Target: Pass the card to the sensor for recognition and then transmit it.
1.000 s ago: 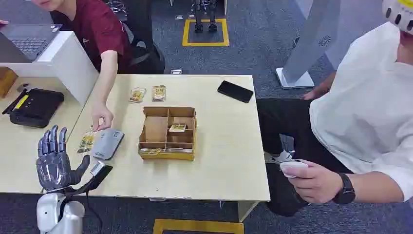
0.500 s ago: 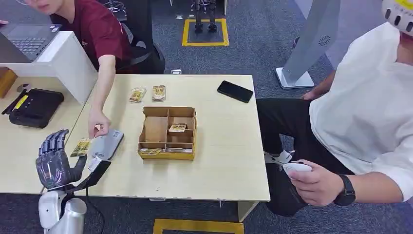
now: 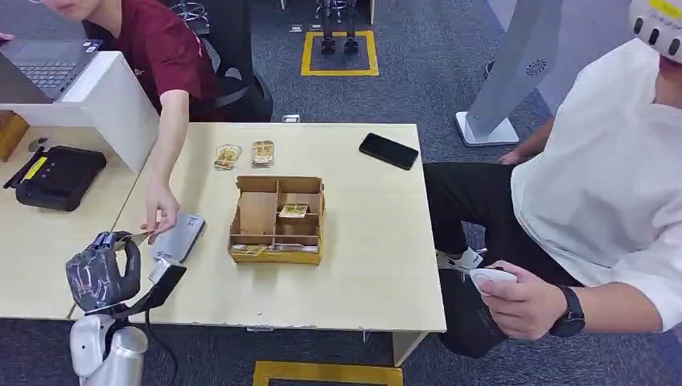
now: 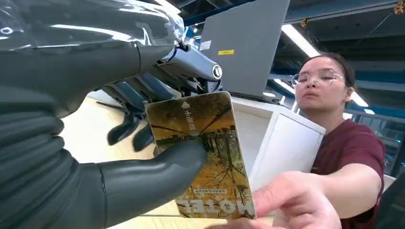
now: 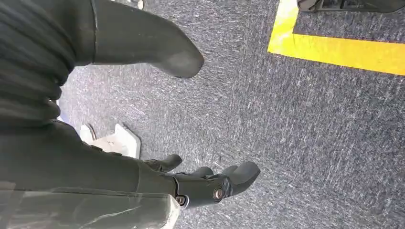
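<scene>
curling at the tabletop (image 3: 378, 241) edge, left hand (image 3: 103, 273) pinches the card (image 3: 138, 236) beside the grey sensor (image 3: 178, 236); person's hand (image 3: 161, 211) grips its far end. left wrist: thumb presses card (image 4: 205, 152). right wrist: right hand (image 5: 157, 157) hangs over carpet, fingers (image 5: 239, 174) loosely apart.

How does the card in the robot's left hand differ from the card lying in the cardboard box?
The held card is pinched by the left robot hand, with a person's hand on it too; the box card lies flat and untouched in a compartment of the cardboard box. Both look yellowish.
</scene>
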{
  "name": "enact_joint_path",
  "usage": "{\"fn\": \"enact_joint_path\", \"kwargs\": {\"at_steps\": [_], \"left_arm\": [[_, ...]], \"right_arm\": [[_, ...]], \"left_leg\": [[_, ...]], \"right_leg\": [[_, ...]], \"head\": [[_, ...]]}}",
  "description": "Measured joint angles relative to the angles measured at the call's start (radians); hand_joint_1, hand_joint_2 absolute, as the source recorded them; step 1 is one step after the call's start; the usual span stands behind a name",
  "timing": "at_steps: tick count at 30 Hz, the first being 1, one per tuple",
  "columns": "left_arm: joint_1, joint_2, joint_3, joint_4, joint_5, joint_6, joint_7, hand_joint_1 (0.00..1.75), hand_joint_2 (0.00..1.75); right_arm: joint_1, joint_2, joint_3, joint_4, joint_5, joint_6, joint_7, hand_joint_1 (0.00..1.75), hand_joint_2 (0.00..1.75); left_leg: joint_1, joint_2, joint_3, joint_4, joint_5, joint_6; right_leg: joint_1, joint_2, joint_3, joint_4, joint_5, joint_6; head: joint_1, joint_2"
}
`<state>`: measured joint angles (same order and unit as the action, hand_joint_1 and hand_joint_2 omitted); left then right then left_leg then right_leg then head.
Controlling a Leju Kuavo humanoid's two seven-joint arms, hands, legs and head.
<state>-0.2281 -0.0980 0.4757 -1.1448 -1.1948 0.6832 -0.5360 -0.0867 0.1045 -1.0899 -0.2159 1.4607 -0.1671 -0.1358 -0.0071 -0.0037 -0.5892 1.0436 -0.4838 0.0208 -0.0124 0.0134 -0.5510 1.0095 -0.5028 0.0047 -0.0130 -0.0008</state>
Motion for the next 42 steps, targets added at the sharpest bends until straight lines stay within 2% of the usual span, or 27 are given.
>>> {"fn": "enact_joint_path", "kwargs": {"at_steps": [7,10,17,19,23,29,32,35,36,38,42], "left_arm": [[0.005,0.005,-0.028,0.004,0.034,0.0,0.011,1.75,1.75],[0.005,0.005,-0.03,0.004,0.015,0.0,0.028,1.75,1.75],[0.007,-0.015,-0.027,-0.034,-0.057,0.001,0.034,1.75,1.75],[0.006,-0.028,-0.014,-0.048,-0.132,0.001,0.039,1.75,1.75],[0.007,-0.039,0.005,-0.059,-0.285,0.001,0.153,1.75,1.75],[0.019,-0.031,-0.007,-0.062,-0.363,0.001,0.329,1.75,1.75],[0.03,-0.002,-0.055,-0.058,-0.37,0.001,0.445,1.75,1.75],[0.031,0.031,-0.107,-0.041,-0.372,0.001,0.522,1.75,1.75],[0.034,0.04,-0.128,-0.034,-0.372,0.001,0.54,1.75,1.75],[0.032,0.049,-0.151,-0.016,-0.37,0.001,0.54,1.75,1.75],[0.032,0.048,-0.153,0.019,-0.362,0.001,0.503,1.75,1.75]], "right_arm": [[0.0,0.0,0.0,0.0,0.003,0.0,0.0,0.0,1.75],[0.0,0.0,0.0,0.0,0.003,0.0,0.0,0.0,1.75],[0.0,0.0,0.0,0.0,0.007,0.0,0.003,0.0,1.75],[0.0,0.0,0.0,0.0,0.009,0.0,0.005,0.0,1.75],[0.0,0.0,0.0,0.0,0.015,0.0,0.003,0.0,1.75],[-0.001,0.0,0.002,0.0,0.022,0.0,0.005,0.0,1.75],[-0.001,0.0,0.002,0.0,0.025,0.0,0.009,0.0,1.75],[-0.001,0.0,0.003,0.0,0.025,0.0,0.006,0.0,1.75],[-0.002,0.0,0.003,0.0,0.025,0.0,0.004,0.0,1.75],[-0.001,0.0,0.003,0.0,0.026,0.0,0.003,0.0,1.75],[-0.002,0.0,0.004,0.0,0.029,0.0,0.003,0.0,1.75]], "left_leg": [[0.0,0.0,0.0,0.0,0.0,0.0],[0.0,0.0,0.0,0.0,0.0,0.0],[0.0,0.0,0.0,0.0,0.0,0.0],[0.0,0.0,0.0,0.0,0.0,0.0],[0.0,0.0,0.0,0.0,0.0,0.0],[0.0,0.0,0.0,0.0,0.0,0.0],[0.0,0.0,0.0,0.0,0.0,0.0],[0.0,0.0,0.0,0.0,0.0,0.0],[0.0,0.0,0.0,0.0,0.0,0.0],[0.0,0.0,0.0,0.0,0.0,0.0],[0.0,0.0,0.0,0.0,0.0,0.0]], "right_leg": [[0.0,0.0,0.0,0.0,0.0,0.0],[0.0,0.0,0.0,0.0,0.0,0.0],[0.0,0.0,0.0,0.0,0.0,0.0],[0.0,0.0,0.0,0.0,0.0,0.0],[0.0,0.0,0.0,0.0,0.0,0.0],[0.0,0.0,0.0,0.0,0.0,0.0],[0.0,0.0,0.0,0.0,0.0,0.0],[0.0,0.0,0.0,0.0,0.0,0.0],[0.0,0.0,0.0,0.0,0.0,0.0],[0.0,0.0,0.0,0.0,0.0,0.0],[0.0,0.0,0.0,0.0,0.0,0.0]], "head": [[0.0,0.0],[0.0,0.0],[0.0,0.0],[0.0,0.0],[0.0,0.0],[0.0,0.0],[0.0,0.0],[0.0,0.0],[0.0,0.0],[0.0,0.0],[0.0,0.0]]}}
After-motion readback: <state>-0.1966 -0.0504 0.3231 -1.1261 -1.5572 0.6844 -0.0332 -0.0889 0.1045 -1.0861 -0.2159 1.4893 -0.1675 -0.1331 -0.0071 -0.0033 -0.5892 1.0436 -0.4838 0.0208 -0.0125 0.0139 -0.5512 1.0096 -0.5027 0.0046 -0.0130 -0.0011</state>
